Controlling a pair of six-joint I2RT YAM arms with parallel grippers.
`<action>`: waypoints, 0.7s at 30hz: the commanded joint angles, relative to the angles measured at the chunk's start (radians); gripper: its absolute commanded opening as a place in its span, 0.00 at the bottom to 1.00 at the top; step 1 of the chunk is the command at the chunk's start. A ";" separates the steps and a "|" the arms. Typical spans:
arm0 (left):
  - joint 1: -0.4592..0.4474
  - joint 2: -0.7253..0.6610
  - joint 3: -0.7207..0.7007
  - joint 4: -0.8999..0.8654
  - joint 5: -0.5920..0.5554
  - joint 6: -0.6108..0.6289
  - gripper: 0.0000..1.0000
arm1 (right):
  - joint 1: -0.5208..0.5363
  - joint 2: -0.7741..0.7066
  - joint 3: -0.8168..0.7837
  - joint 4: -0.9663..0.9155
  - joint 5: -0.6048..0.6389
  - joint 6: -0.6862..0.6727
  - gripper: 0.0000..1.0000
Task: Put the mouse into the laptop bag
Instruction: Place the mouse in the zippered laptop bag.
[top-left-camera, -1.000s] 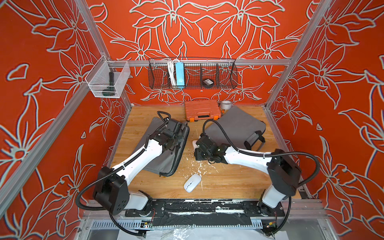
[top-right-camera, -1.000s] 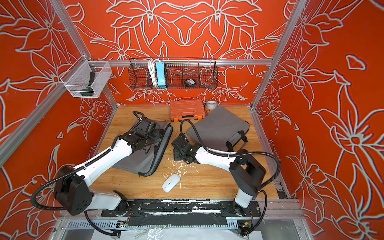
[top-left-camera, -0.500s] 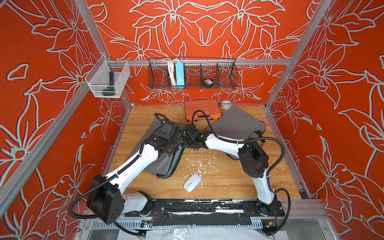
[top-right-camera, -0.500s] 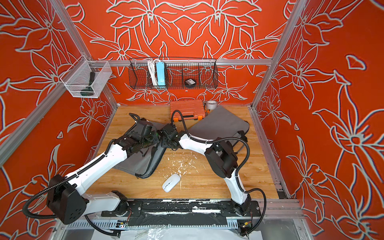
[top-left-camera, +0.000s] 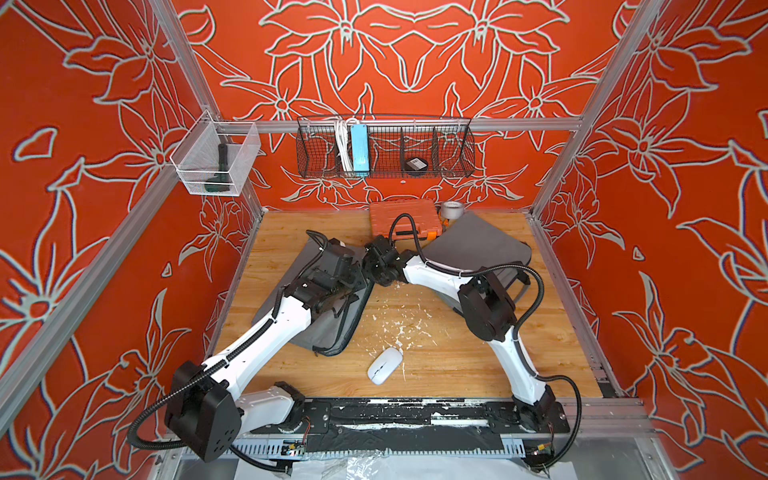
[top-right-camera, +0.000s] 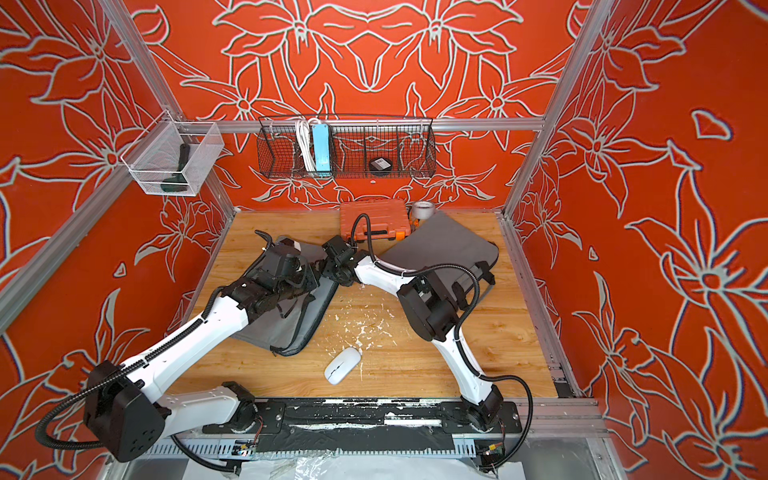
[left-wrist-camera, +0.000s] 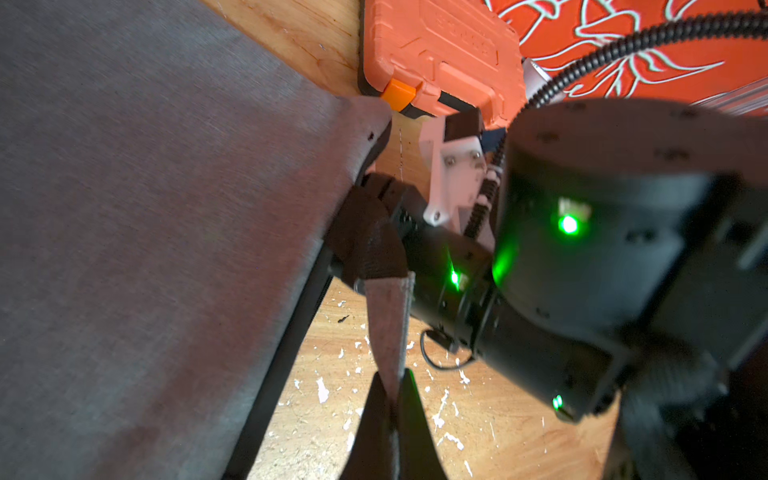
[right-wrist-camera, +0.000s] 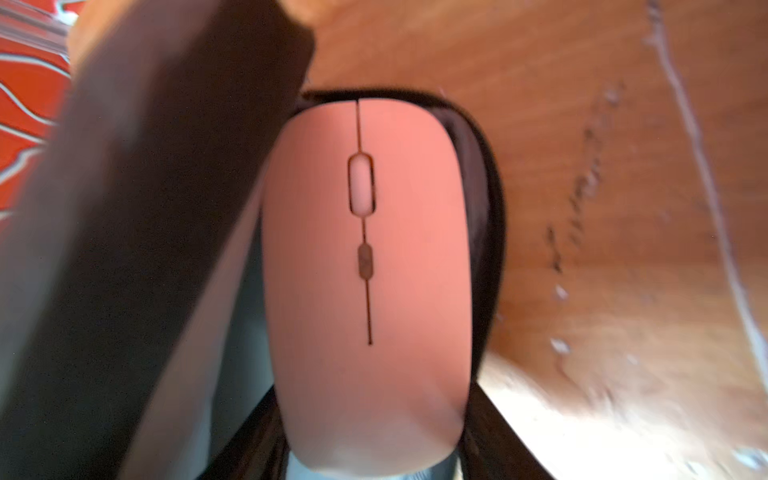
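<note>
The mouse (right-wrist-camera: 365, 270) was gripped lengthwise in the right claw (top-left-camera: 371, 275), its wheel side facing the wrist camera. Its front end was at the open edge of the laptop bag (top-left-camera: 328, 332), with the bag's grey flap close alongside. How far inside it sat I could not tell. Just beside it, the left claw (left-wrist-camera: 392, 392) was clenched on a grey strap (left-wrist-camera: 388, 324) that ran straight from the bag's edge. A second white mouse (top-left-camera: 384, 365) lay loose on the table (top-left-camera: 478, 365), nearer the front and apart from the bag, among scattered white flecks. A second grey bag (top-left-camera: 478, 245) lay toward the back right, partly under the right arm. At the back stood a closed orange case (top-left-camera: 405, 216) with a tape roll (top-left-camera: 451, 209) just beside it. On the back wall a wire basket (top-left-camera: 316, 158) held a white cable (top-left-camera: 341, 149) and a blue power strip (top-left-camera: 359, 147) side by side, with a small black item (top-left-camera: 415, 163) in its own compartment further right. A clear bin (top-left-camera: 245, 166) on the left wall held a dark tool (top-left-camera: 220, 166).
</note>
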 joint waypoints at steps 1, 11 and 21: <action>0.001 0.006 0.003 0.046 0.022 -0.017 0.00 | -0.002 0.032 0.027 0.038 -0.054 0.006 0.60; 0.013 0.005 0.000 0.040 0.002 -0.017 0.00 | -0.002 -0.080 -0.138 0.123 -0.074 -0.086 0.76; 0.060 0.020 -0.018 0.043 0.031 -0.023 0.00 | -0.026 -0.250 -0.324 0.105 0.071 -0.159 0.29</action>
